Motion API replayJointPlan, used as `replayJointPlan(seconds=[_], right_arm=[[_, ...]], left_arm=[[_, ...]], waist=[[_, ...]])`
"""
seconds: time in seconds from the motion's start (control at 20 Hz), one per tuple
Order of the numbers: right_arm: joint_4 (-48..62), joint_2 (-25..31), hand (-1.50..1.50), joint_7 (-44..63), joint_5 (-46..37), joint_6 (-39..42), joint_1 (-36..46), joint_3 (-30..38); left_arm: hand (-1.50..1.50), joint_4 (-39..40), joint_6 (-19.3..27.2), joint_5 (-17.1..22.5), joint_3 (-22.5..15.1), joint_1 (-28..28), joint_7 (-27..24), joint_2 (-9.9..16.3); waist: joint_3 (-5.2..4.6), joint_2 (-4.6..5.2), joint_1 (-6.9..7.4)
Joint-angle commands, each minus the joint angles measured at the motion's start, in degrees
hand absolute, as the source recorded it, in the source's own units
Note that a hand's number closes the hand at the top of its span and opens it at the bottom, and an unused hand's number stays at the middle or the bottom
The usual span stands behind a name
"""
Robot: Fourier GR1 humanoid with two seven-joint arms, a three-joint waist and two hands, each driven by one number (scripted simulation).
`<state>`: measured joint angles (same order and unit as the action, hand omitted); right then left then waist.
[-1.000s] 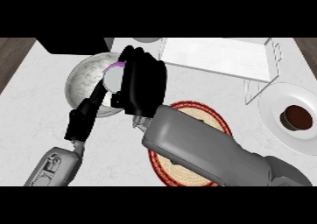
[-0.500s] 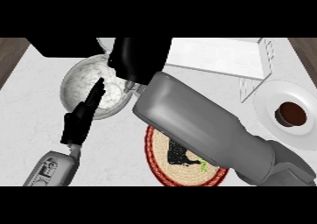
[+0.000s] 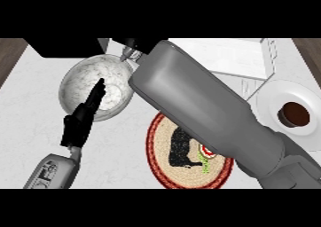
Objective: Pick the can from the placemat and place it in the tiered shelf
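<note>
Two forearms come in from the lower edge. Right forearm is big and grey, running diagonally from lower right up toward the top centre, covering much of the counter. Right hand shows only as a dark sliver at the top, by the bowl's upper rim — cannot tell how its fingers stand or whether it has hold of anything.

Left hand lies at the left, fingers straight and together, pointing up and slightly right; fingertips overlap the bowl. It holds nothing.

Can: not visible anywhere. Placemat — round, woven, red-rimmed with a dark figure on it — sits low centre, partly under the right forearm; no can stands on its visible part.

Shelf, white, sits at the top right, behind the forearm; no can shows in its visible part. White plate at the right edge carries a brown cup.
</note>
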<state>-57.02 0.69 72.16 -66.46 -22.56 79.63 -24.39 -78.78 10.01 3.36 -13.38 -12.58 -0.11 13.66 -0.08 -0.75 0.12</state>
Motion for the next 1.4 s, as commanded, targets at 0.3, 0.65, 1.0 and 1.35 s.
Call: replayJointPlan(seconds=[0.3, 0.65, 1.0, 1.35], right_arm=[[3.99, -0.61, 1.5, 9.49, -9.14, 6.18, 4.26, 8.32], [4.7, 0.26, 1.5, 3.25, -14.33, 9.65, 3.13, 10.46], [12.5, 2.26, 1.5, -2.72, -19.66, 3.23, 0.14, 14.01], [18.42, 3.12, 1.5, -6.82, -21.64, -5.18, -2.49, 17.79]], left_arm=[[0.0, -1.22, -0.49, -0.5, 0.63, 0.54, -0.38, -0.02], [0.0, -6.43, -1.96, -0.21, 0.74, 3.75, 2.83, 1.44], [0.0, -2.58, -0.59, -2.79, 0.38, 3.71, -1.27, -1.02], [0.0, -4.37, -1.08, -2.88, 0.45, 1.7, 1.75, -2.46]], waist=[[0.03, 0.54, 0.02], [0.07, 0.43, 0.38], [0.03, 0.93, 0.77], [0.07, 1.09, 1.2]])
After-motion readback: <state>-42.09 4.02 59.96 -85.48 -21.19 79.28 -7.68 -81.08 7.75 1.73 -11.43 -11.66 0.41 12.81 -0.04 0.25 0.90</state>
